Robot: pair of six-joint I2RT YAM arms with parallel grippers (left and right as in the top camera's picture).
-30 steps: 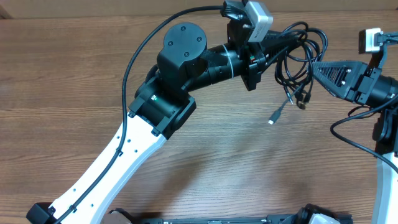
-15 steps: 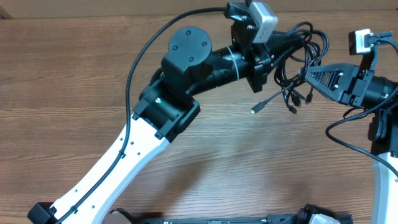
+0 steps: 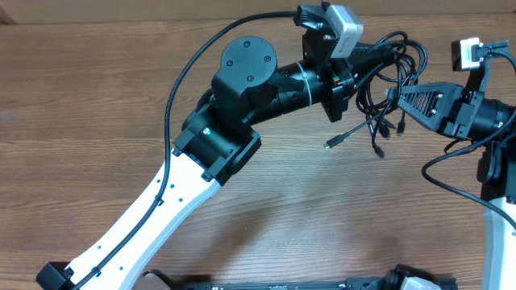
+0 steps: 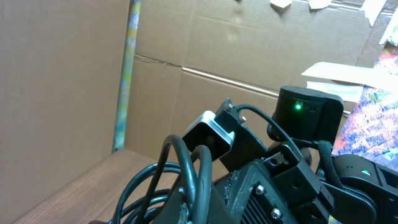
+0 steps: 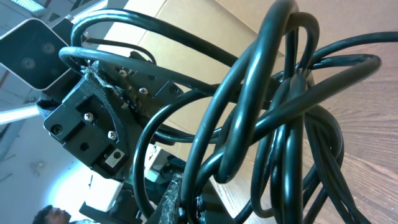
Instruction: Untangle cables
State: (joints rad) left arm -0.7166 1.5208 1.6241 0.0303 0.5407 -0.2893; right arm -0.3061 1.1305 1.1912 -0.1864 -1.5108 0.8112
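The thin black flexible cables (image 3: 393, 76) are knotted into 1 loose bundle. It hangs in the air above the far right part of the brown wooden bench (image 3: 97, 97), between the 2 arms. Several ends fall free below the knot. 1 silver-tipped plug (image 3: 332, 143) points to the left, and at least 2 darker plugs hang near it, high over the wood. In the right wrist view the strands cross each other many times, in loops that look slack and not pulled tight.

The black left end effector (image 3: 359, 58) is pressed together at the upper left side of the bundle. The strands seem to run out from it, so I judge that it is pinching the cables. Its fingers are hidden in the left wrist view. The black right end effector (image 3: 397, 95) is closed too, with its tip at the right side of the knot, and it appears to pinch 1 strand there.

Such cords are light, soft and a little springy, and their smooth jacket can slip. They will sag and follow any pull. A good place to take hold is on 1 strand near a free plug, not in the middle of the knot, because pulling there could tighten it.
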